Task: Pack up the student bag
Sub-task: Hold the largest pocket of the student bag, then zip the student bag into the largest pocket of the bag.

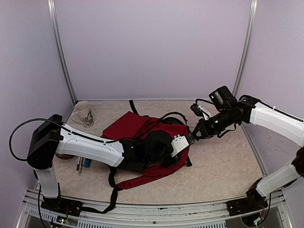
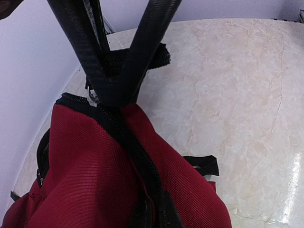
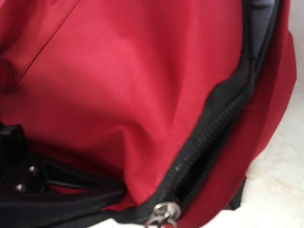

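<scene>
The student bag (image 1: 135, 128), dark red with black straps, lies flat mid-table. My left gripper (image 1: 183, 142) rests on its right end. In the left wrist view a raised ridge of bag fabric (image 2: 85, 166) and the black zipper (image 2: 135, 156) run down to my jaws; my own fingers are hidden, seemingly pinching that ridge. My right gripper (image 1: 194, 135) meets the same end of the bag. Its two black fingers (image 2: 95, 52) converge on the zipper's end. The right wrist view shows red fabric (image 3: 118, 71), the partly open zipper (image 3: 213, 137) and the metal zipper pull (image 3: 164, 211) at my jaws.
A patterned mug (image 1: 83, 114) stands at the back left. Pens (image 1: 80, 164) and a blue item (image 1: 87, 163) lie by the left arm. Loose black straps (image 1: 113, 190) trail toward the front edge. Bare marbled table (image 1: 223, 166) is at the right. Walls enclose three sides.
</scene>
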